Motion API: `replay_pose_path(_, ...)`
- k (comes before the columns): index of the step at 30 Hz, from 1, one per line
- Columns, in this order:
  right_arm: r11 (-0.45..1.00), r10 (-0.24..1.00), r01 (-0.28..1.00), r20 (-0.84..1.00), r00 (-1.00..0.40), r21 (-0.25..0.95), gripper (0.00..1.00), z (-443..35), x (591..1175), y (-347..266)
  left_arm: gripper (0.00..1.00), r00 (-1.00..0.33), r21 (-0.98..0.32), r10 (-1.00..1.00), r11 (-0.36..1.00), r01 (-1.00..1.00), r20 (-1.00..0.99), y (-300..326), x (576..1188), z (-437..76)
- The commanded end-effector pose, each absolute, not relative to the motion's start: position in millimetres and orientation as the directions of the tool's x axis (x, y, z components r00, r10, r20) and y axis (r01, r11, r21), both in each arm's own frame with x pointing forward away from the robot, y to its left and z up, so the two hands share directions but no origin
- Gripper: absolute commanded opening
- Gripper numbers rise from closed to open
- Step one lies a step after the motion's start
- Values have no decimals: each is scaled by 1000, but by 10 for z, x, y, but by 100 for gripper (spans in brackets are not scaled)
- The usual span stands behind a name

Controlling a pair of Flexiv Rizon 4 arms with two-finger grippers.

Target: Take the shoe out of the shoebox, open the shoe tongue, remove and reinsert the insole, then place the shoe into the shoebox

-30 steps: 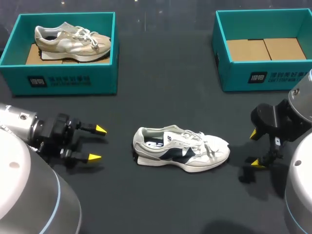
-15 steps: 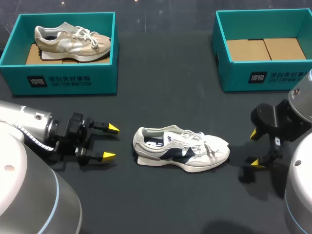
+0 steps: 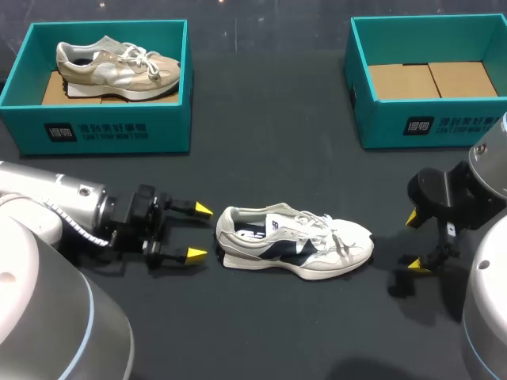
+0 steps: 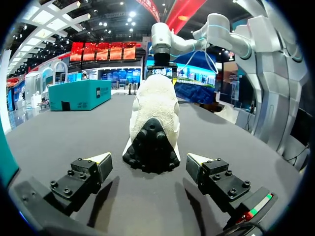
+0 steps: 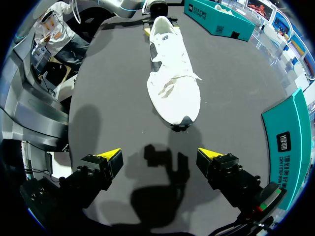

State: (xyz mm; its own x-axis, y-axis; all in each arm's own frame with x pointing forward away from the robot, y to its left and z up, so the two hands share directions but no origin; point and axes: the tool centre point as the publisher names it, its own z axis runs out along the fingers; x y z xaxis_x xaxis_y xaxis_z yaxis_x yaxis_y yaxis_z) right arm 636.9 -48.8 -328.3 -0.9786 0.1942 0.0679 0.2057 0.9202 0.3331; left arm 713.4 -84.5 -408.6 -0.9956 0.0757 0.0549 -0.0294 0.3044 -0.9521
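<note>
— In the middle of the desk (image 3: 269,150) the white shoe (image 3: 295,244) is lying on its sole, heel (image 3: 227,237) pointing toward our left claw (image 3: 200,232) and toe toward our right claw (image 3: 415,241). Both claws are standing wide and holding nothing.

— So we are judging the tongue to be the step in hand?

— We are. The shoe is already sitting out of the empty box (image 3: 428,127), well apart from it. We are advising that the left claw be closing low on the heel from both sides. That way the shoe is not sliding while the right claw is coming in over the laces (image 3: 329,231) to lift the tongue.

— What are we failing to see?

— The front of the insole, since the opening is showing only its printed heel end. The tongue is lying under the laces, its edge hard to pick out. From the left wrist only the heel is showing, just ahead of the fingertips (image 4: 101,158) and not touching them. From above, our right arm is covering part of its own claw.
</note>
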Motion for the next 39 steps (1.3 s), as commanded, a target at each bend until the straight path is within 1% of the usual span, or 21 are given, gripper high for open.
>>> replay_pose_path(1, 920, 195, 205, 64, -979, 333, 100, -3279, 6343, -494, 100, -995, -952, 79, 304, -28, 54, -928, 7145, -4105)
replay_pose_path(39, 920, 195, 205, 64, -979, 333, 100, -3279, 6343, -494, 100, -989, -958, 132, 285, -24, 64, -1410, 7052, -4124)
